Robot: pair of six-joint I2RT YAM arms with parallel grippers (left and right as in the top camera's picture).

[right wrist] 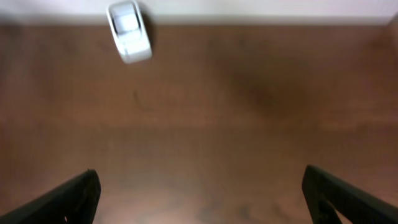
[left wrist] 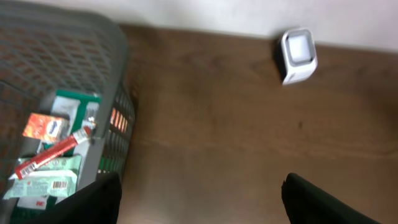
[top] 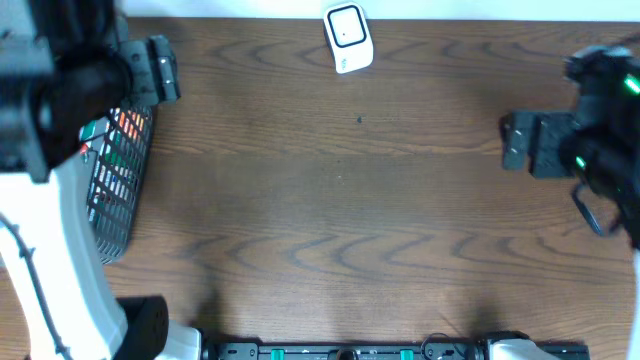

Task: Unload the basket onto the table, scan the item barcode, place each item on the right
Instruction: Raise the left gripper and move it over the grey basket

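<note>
Grey plastic mesh basket (left wrist: pixel 62 56) holds the overlapping printed packets (left wrist: pixel 46 174), well apart from the small white scanner (left wrist: pixel 297 55). The left gripper (left wrist: pixel 202 199) and right gripper (right wrist: pixel 199 193) gape empty; a grab may snag mesh or neighbours.

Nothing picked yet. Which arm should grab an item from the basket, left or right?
Left. The left gripper, open, hangs beside the basket, packets showing in its wrist view. The right gripper, also open and empty, sits across the table; its camera shows only the scanner.
</note>
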